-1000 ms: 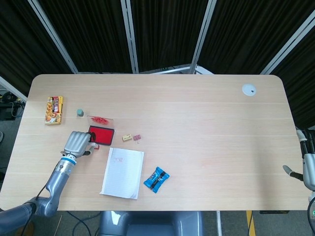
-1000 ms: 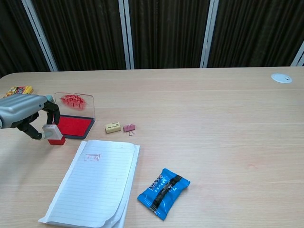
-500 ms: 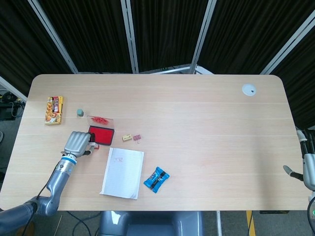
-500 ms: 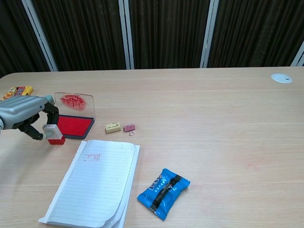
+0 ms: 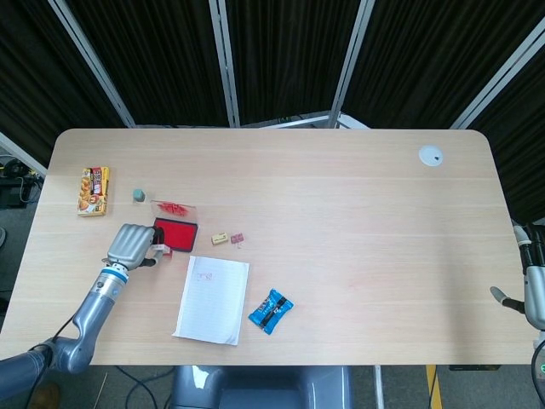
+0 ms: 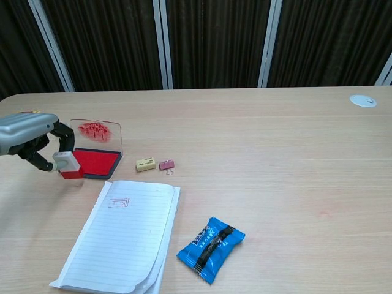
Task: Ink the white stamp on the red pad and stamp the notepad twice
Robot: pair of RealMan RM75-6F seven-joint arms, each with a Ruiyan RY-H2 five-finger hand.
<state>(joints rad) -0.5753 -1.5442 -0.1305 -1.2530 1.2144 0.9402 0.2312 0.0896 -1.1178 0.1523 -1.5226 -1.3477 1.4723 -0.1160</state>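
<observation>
My left hand (image 6: 27, 137) (image 5: 131, 244) pinches the white stamp (image 6: 67, 164) with its red base, held tilted just off the table at the near left corner of the red ink pad (image 6: 96, 163) (image 5: 177, 232). The pad's clear lid (image 6: 98, 133) stands open behind it, smeared with red. The white lined notepad (image 6: 122, 233) (image 5: 213, 299) lies right of and nearer than the pad, with one faint red stamp mark (image 6: 118, 203) near its top. My right hand (image 5: 530, 290) is at the table's far right edge, away from everything; its fingers are hard to make out.
A yellow eraser (image 6: 145, 164) and a pink binder clip (image 6: 166, 165) lie right of the pad. A blue snack packet (image 6: 211, 248) rests right of the notepad. A snack box (image 5: 94, 190) and a small grey-green block (image 5: 138, 196) sit at the far left; a white disc (image 5: 431, 155) far right.
My left hand has lifted the stamp slightly and shifted it a little back, tilting it beside the pad's near left corner. The right hand has not moved.
</observation>
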